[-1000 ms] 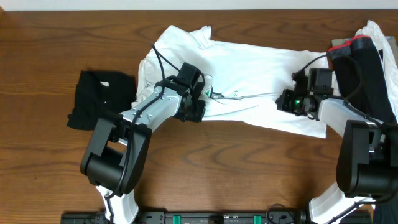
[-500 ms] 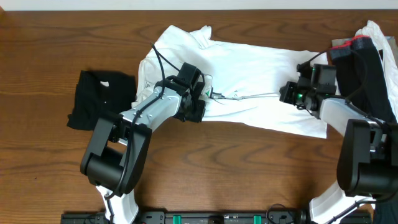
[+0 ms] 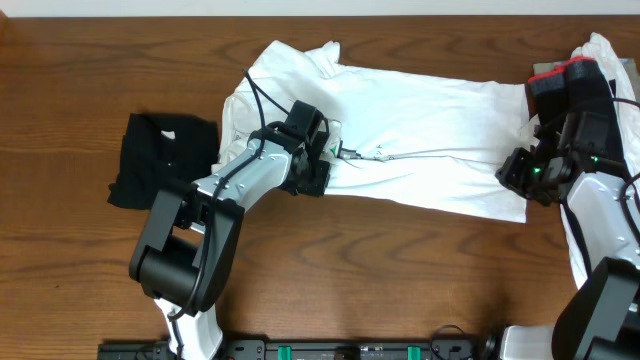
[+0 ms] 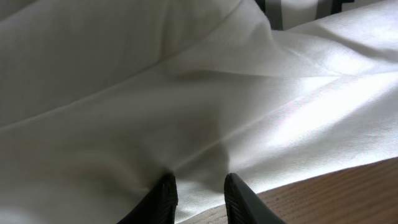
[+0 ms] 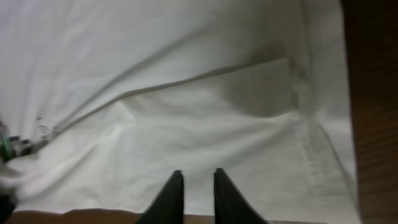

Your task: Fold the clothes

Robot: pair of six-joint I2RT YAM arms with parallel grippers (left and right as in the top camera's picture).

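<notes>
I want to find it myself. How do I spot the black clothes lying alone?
Find the wooden table, then the big white T-shirt across it. Off the shirt's left end sits a crumpled black garment, alone on bare wood, not piled with others.

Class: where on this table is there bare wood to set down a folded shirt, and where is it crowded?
Free: the front strip of table between the left arm and right arm, below the white T-shirt; the left end beyond the black garment. Crowded: the middle under the T-shirt, and the right edge with the clothes pile.
</notes>
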